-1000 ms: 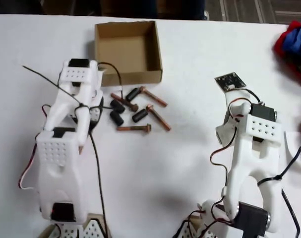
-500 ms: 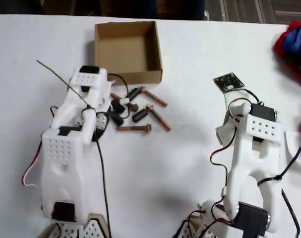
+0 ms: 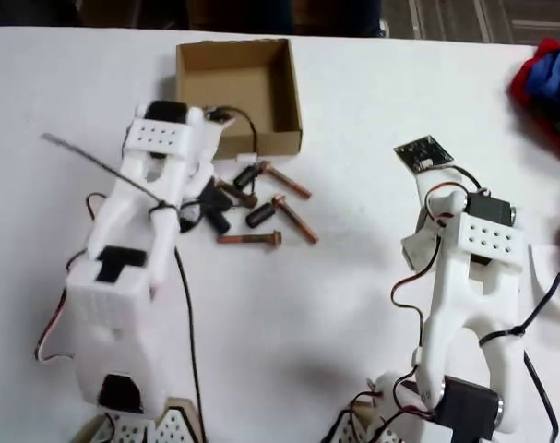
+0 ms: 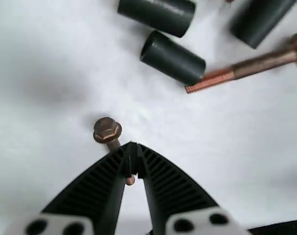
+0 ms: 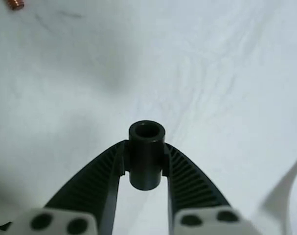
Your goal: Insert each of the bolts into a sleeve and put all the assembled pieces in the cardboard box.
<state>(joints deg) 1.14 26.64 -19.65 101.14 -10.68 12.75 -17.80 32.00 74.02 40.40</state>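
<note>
White tabletop [image 3: 353, 111] carries one cardboard box [image 3: 238, 143] and, just in front of it, a loose pile where four copper bolts [image 3: 295, 219] lie in the open among black sleeves [image 3: 261, 215], three of which appear in the left wrist view. Over that pile the left gripper [image 4: 133, 151] is clenched on the shank of a fifth bolt [image 4: 107, 130]. Well apart from the pile, the right gripper [image 5: 145, 149] grasps one sleeve [image 5: 146, 171], its bore facing the wrist camera.
</note>
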